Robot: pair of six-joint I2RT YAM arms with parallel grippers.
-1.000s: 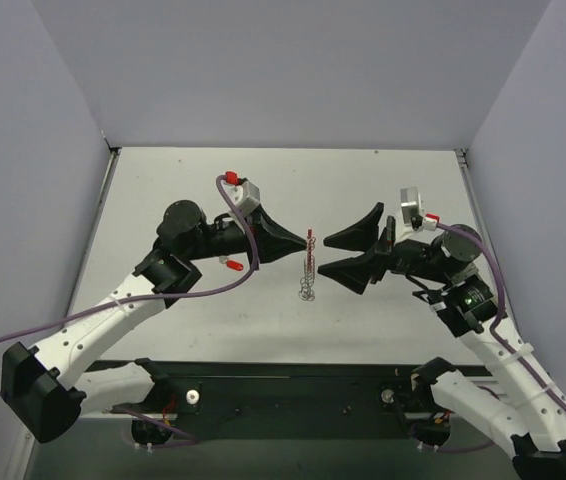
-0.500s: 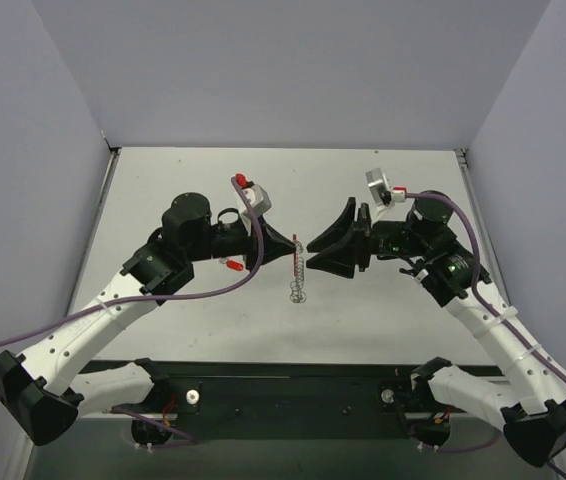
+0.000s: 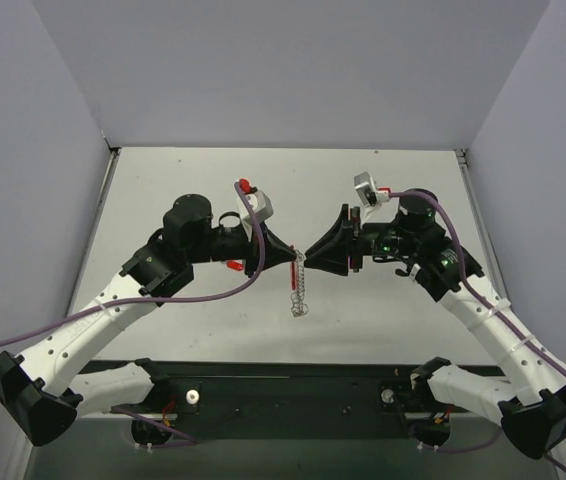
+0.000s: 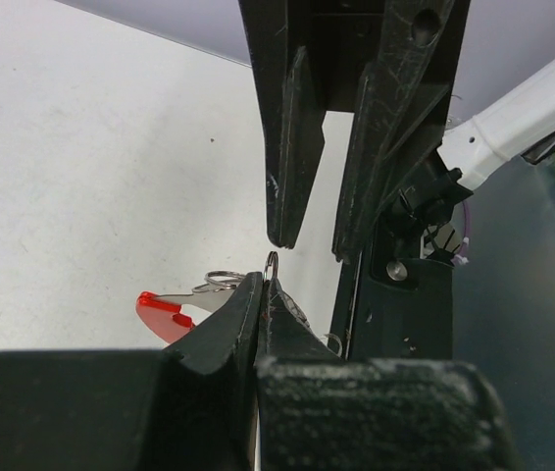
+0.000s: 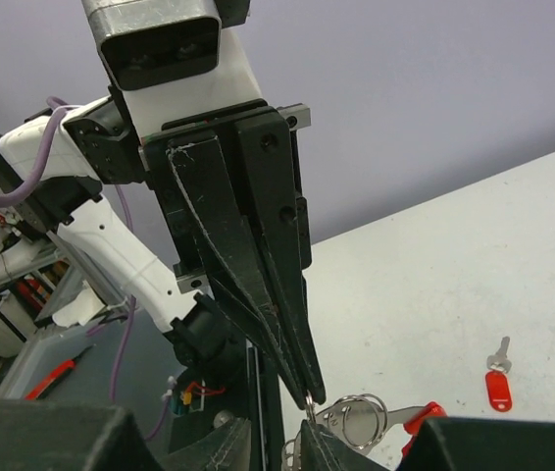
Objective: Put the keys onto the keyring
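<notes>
Keys [image 3: 301, 295] hang mid-bench [image 3: 383, 180] in a silver string under the red keyring [image 3: 296, 267]. Our left end effector [image 4: 268, 285] is clenched on a thin wire loop [image 4: 273, 261] atop them. The right end effector [image 4: 309, 238], at three o'clock, stands slightly parted, grasping nothing. One red-tagged key [image 3: 231, 265] lies loose at nine o'clock, so we judge the threading unfinished.

White worktop boxed in by pale lavender walls

The matte white worktop [image 3: 383, 180] is bounded by a plain lavender back wall [image 3: 283, 70] and matching side walls, left [image 3: 23, 150] and right [image 3: 553, 130]. A black strip [image 3: 293, 395] runs along the near edge. In the right wrist view, blurred clutter [image 5: 23, 294] lies beyond the worktop.
</notes>
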